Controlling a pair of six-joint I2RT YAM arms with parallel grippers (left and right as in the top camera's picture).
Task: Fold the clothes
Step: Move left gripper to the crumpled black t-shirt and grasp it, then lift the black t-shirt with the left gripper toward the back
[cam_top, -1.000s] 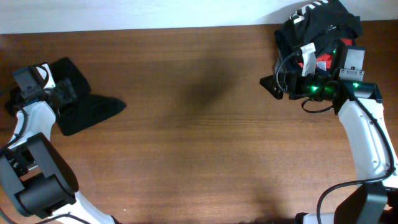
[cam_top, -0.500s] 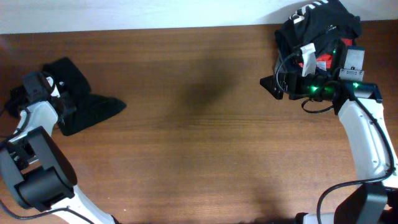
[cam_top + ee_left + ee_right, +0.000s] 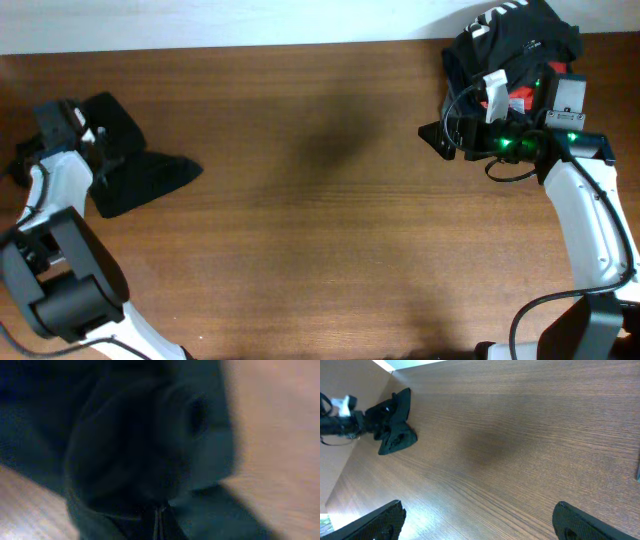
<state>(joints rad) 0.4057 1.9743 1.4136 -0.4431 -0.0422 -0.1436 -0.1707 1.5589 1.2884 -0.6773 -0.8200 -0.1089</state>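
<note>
The clothes, a crumpled black T-shirt (image 3: 140, 175), lie at the table's far left. My left gripper (image 3: 104, 152) is down on the shirt's upper part and shut, with black fabric bunched at its tips. In the left wrist view dark cloth (image 3: 150, 450) fills the left and middle of the frame. My right gripper (image 3: 432, 138) hangs wide open over bare wood at the far right, holding nothing. The right wrist view shows its gripper (image 3: 477, 512) open above the table, with the shirt (image 3: 395, 425) far off at the top left.
A heap of red, navy and grey garments with a white-striped black top (image 3: 510, 45) sits at the back right corner, just behind my right arm. Brown wooden tabletop (image 3: 330, 230) stretches between the two arms. The table's back edge runs along the top.
My left gripper has closed from open to shut at the black shirt, and its wrist has turned slightly. The right arm has not moved.
</note>
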